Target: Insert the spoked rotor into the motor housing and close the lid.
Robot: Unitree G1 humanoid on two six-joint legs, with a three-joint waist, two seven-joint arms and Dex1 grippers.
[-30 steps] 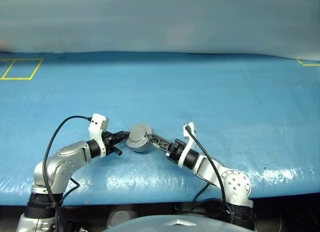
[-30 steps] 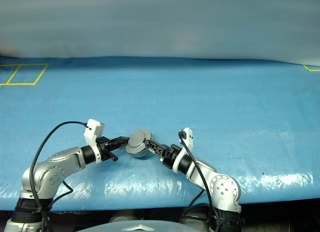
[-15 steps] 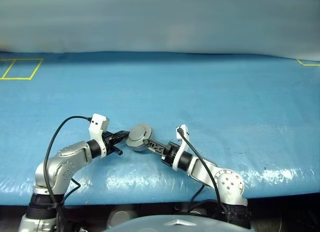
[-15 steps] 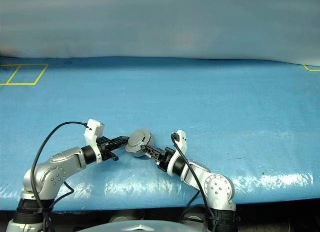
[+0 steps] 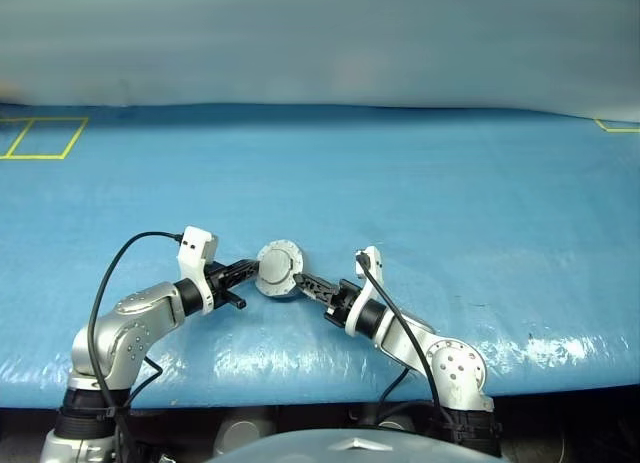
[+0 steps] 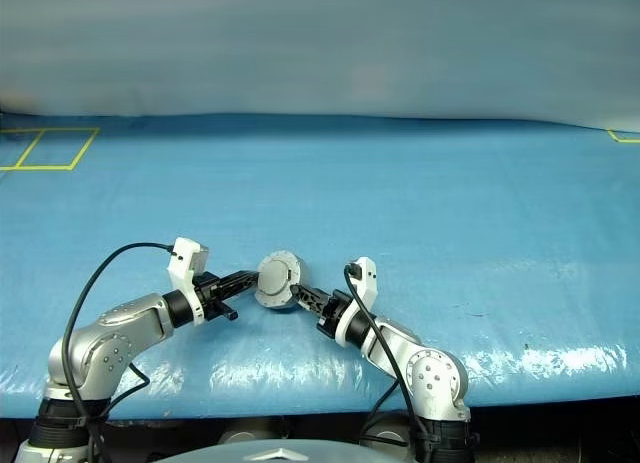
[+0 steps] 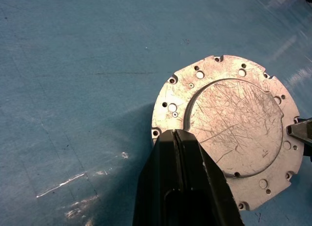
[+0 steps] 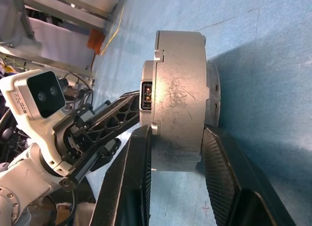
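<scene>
The motor housing (image 8: 178,118) lies a little tilted on the blue table, with the lid (image 7: 229,133) closed over it. The lid's plain grey outside, with its raised flat centre, faces my head view (image 5: 277,269). My right gripper (image 8: 178,131) is shut on the housing, one black finger (image 8: 141,177) on each flat side. My left gripper (image 7: 174,133) is shut, its tips touching the lid's scalloped rim from the left (image 5: 250,271). The spoked rotor is hidden.
A blue sheet (image 5: 420,183) covers the whole table, and its front edge runs just below my arms. A yellow tape rectangle (image 5: 45,138) lies at the far left and a yellow corner mark (image 5: 615,125) at the far right. Shelving stands beyond the table (image 8: 58,6).
My right gripper has closed around the housing and shifted a little left. The closed housing has turned so that its lid faces my head view. My left gripper has stayed put.
</scene>
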